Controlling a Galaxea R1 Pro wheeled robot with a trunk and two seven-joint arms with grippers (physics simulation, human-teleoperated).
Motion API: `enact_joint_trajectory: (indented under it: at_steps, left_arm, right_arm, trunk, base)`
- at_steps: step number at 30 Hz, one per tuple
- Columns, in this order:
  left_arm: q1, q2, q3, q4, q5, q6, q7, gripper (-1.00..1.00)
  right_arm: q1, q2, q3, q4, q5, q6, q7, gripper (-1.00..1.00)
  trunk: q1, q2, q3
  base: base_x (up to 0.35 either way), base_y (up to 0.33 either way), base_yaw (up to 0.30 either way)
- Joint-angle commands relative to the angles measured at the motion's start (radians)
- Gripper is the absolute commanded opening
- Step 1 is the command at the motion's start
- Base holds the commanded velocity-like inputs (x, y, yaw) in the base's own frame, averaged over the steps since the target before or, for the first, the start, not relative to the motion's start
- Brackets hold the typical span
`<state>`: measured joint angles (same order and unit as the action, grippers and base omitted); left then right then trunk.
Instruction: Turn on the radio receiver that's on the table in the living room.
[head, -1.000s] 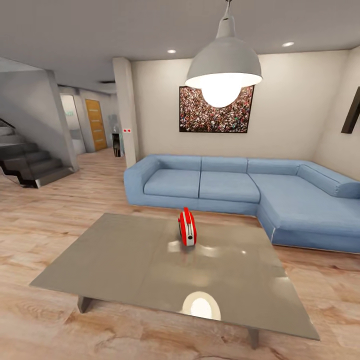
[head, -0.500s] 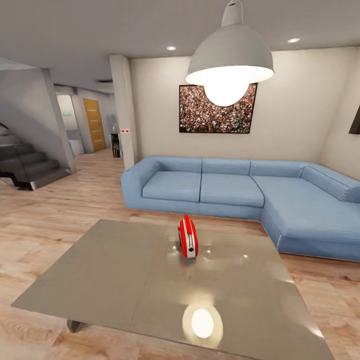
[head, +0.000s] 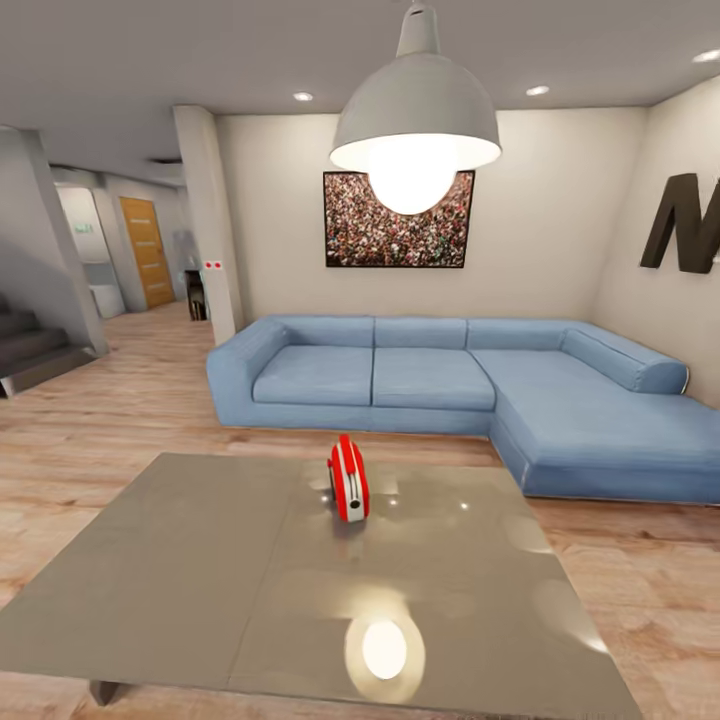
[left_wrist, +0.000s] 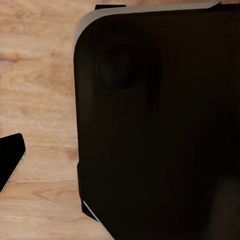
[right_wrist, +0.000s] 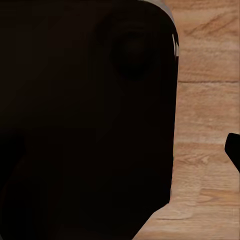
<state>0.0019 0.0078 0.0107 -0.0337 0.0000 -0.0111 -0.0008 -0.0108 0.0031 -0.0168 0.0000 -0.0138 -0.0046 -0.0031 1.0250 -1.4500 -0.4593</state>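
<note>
Here's the living room: light plank floor (head: 120, 400), a blue L-shaped sofa (head: 450, 385) along the far wall under a framed crowd photo (head: 398, 220), and a big pendant lamp (head: 415, 120) hanging close overhead. The radio receiver (head: 348, 480) stands upright on the coffee table (head: 180, 570), toward its far side near the middle, narrow white-striped edge turned this way, so the dial face is not presented to us. The step in hand looks like the approach, and the reach has not begun. Both wrist views look down past a dark rounded body at wood floor, so neither end effector can be read: I cannot tell whether they are wide or narrow. To do this well, I'd judge the base should close in squarely on the coffee table's near edge and stop short of bumping it, then an arm should come round to the radio's face. The radio looks light on its thin stand, so a gentle press; a hard poke could tip it.
</note>
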Motion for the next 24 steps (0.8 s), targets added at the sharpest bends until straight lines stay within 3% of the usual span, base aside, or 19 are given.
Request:
enact_joint_trajectory:
  at_steps: [1,13,24]
  left_arm:
    - [0.000,0.000,0.000,0.000,0.000,0.000,0.000,1.00]
    - [0.000,0.000,0.000,0.000,0.000,0.000,0.000,1.00]
    - [0.000,0.001,0.000,0.000,0.000,0.000,-0.010,1.00]
  right_arm:
    - [0.000,0.000,0.000,0.000,0.000,0.000,0.000,1.00]
    - [0.000,0.000,0.000,0.000,0.000,0.000,0.000,1.00]
    - [0.000,0.000,0.000,0.000,0.000,0.000,0.000,1.00]
  trunk:
    - [0.000,0.000,0.001]
    - [0.000,0.000,0.006]
    - [0.000,0.000,0.007]
  base:
    - [0.003,0.000,-0.270]
    - [0.001,0.000,-0.255]
    - [0.056,0.072,-0.038]
